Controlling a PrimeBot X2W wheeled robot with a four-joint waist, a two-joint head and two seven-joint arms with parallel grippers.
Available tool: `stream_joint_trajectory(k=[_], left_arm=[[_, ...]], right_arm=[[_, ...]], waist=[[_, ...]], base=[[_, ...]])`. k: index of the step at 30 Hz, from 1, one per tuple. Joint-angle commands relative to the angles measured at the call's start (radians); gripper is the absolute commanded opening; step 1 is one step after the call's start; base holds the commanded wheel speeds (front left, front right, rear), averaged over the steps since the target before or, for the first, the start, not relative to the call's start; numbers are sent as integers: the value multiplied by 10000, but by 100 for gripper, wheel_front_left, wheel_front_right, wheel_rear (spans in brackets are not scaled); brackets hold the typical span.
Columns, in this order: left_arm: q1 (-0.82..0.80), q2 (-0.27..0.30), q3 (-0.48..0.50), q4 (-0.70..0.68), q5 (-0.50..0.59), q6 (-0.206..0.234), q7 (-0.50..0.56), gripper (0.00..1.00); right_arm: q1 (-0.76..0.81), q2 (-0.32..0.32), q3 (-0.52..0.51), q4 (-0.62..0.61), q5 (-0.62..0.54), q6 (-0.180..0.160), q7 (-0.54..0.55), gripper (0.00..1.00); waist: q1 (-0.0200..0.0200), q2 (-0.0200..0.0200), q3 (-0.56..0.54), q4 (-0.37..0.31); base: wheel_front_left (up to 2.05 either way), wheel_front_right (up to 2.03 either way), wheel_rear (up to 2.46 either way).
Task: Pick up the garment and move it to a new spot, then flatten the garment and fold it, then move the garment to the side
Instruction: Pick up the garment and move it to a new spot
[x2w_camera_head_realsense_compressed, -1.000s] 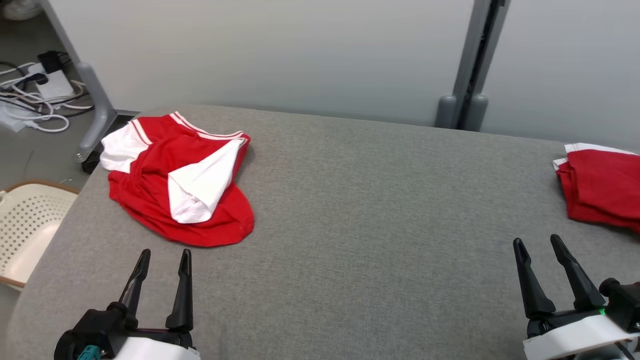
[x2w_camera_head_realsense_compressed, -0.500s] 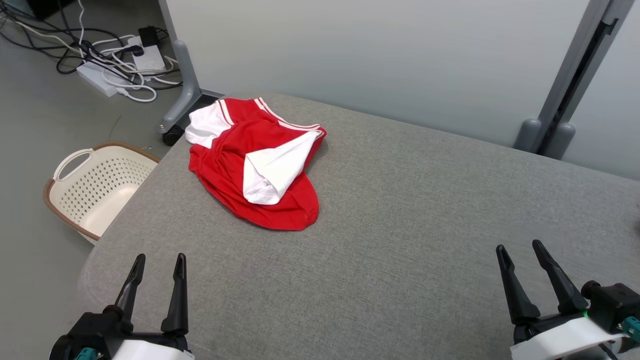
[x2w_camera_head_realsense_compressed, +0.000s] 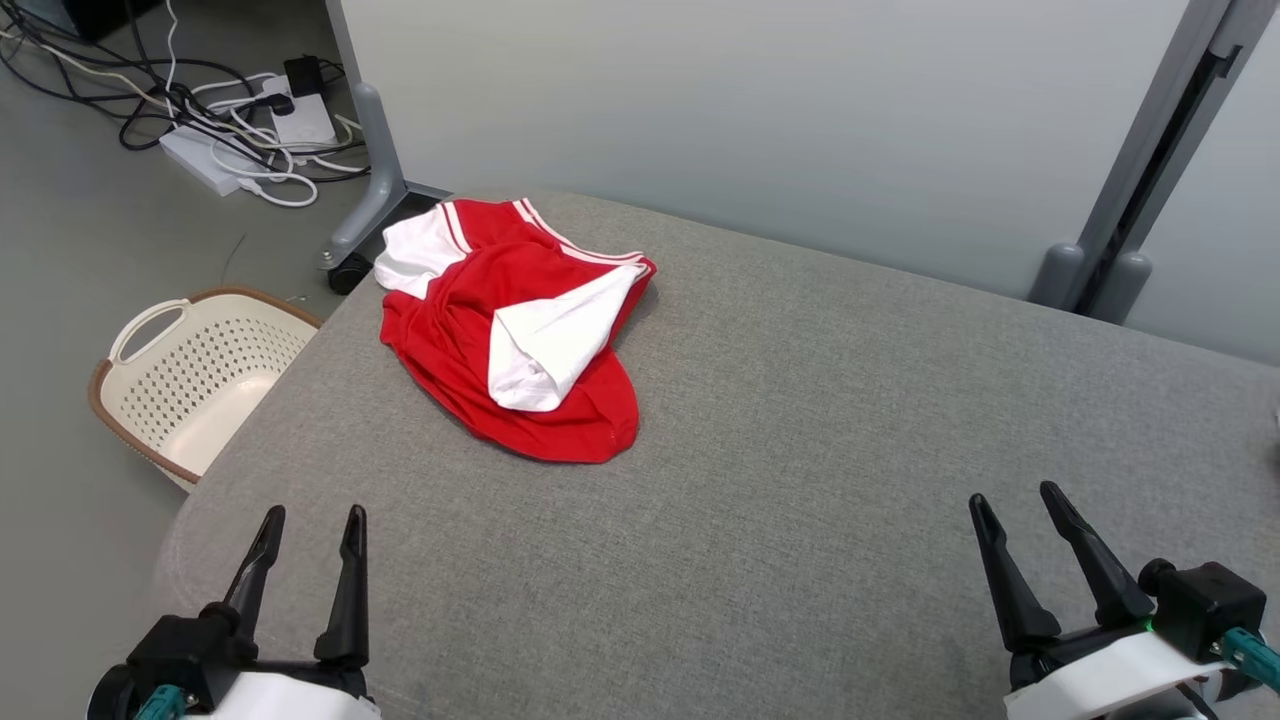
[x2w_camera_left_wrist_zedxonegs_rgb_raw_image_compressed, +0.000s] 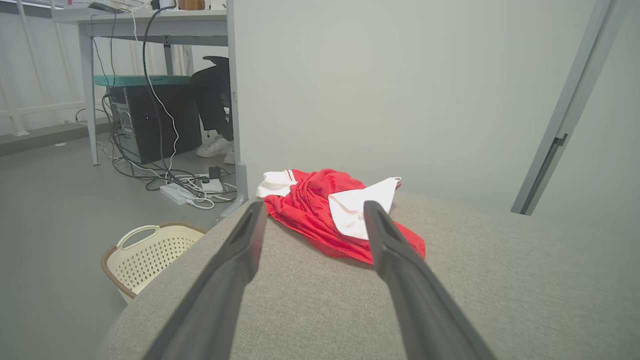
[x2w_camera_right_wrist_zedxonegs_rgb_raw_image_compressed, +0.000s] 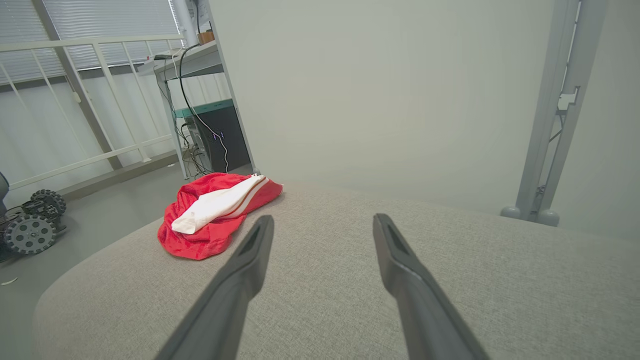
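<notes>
Over the table (x2w_camera_head_realsense_compressed: 800, 450), pincers (x2w_camera_head_realsense_compressed: 315, 512) (x2w_camera_head_realsense_compressed: 1012, 492) wide, empty

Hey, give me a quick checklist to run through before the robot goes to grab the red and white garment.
1. Left gripper open and empty: ok.
2. Right gripper open and empty: ok.
3. Garment on the grey table, nothing on top: ok.
4. Garment flat: not ok, bunched.
5. A gripper at the garment: not ok, both short of it.
6. Basket on the floor, off the table: ok.
</notes>
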Motion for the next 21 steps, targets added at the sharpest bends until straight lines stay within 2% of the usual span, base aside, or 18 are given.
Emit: stream_joint_trajectory(k=[1,10,16,21], left_arm=[[-170,70,-4,-121,-74,19,118,100],[-1503,649,150,-462,-417,-42,1860,100],[-3232,1184,700,415,-1256,-128,3204,100],[-4266,1601,935,1163,-1598,-202,3747,100]], right_arm=[[-133,-77,29,39,83,2,-37,100],[-436,-95,353,104,253,0,-36,100],[-802,-231,481,55,300,0,-38,100],[-1090,-357,609,33,336,2,-38,100]], waist=[[0,-1,33,-76],[0,-1,415,-862],[0,-1,1008,-1620],[0,-1,1380,-2163]], base=[[0,0,0],[0,0,0],[0,0,0],[0,0,0]])
